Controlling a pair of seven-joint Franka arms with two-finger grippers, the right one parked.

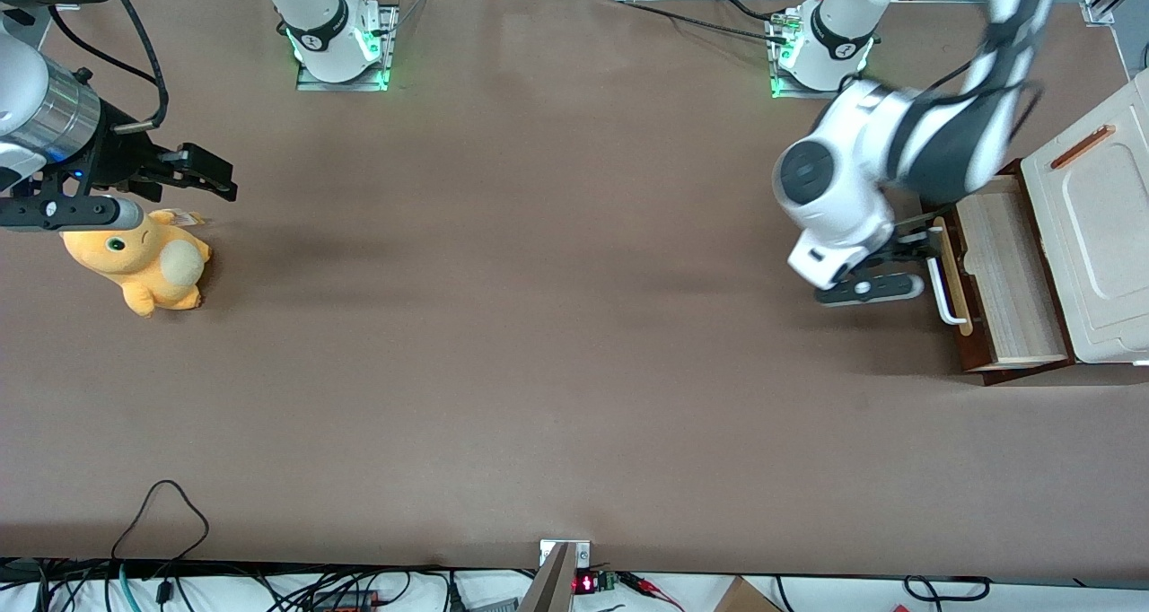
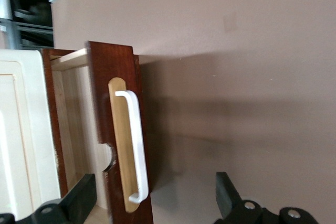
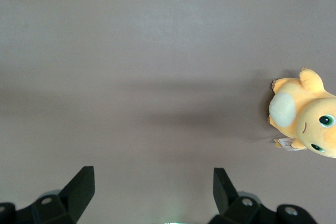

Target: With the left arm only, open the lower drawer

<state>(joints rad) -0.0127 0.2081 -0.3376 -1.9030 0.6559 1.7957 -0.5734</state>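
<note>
1. Lower drawer (image 1: pixel 1005 275): pulled out of the cabinet (image 1: pixel 1100 235) at the working arm's end of the table (image 1: pixel 539 370), light wood box exposed.
2. Gripper (image 2: pixel 152 205): fingers spread wide, holding nothing, clear of the white handle (image 2: pixel 137 145).
3. In front of the drawer: bare brown tabletop, broad and unobstructed.
4. Front view only: left arm (image 1: pixel 898 145) bent above the drawer, plush toy (image 1: pixel 144 257) well apart toward the parked arm's end.
5. Left wrist and front views: pale wood strip (image 2: pixel 119 145) under the handle.

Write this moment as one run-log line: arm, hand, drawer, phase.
arm: left arm | hand: open, clear of white handle, not gripping | lower drawer: pulled out | phase: drawer open
</note>
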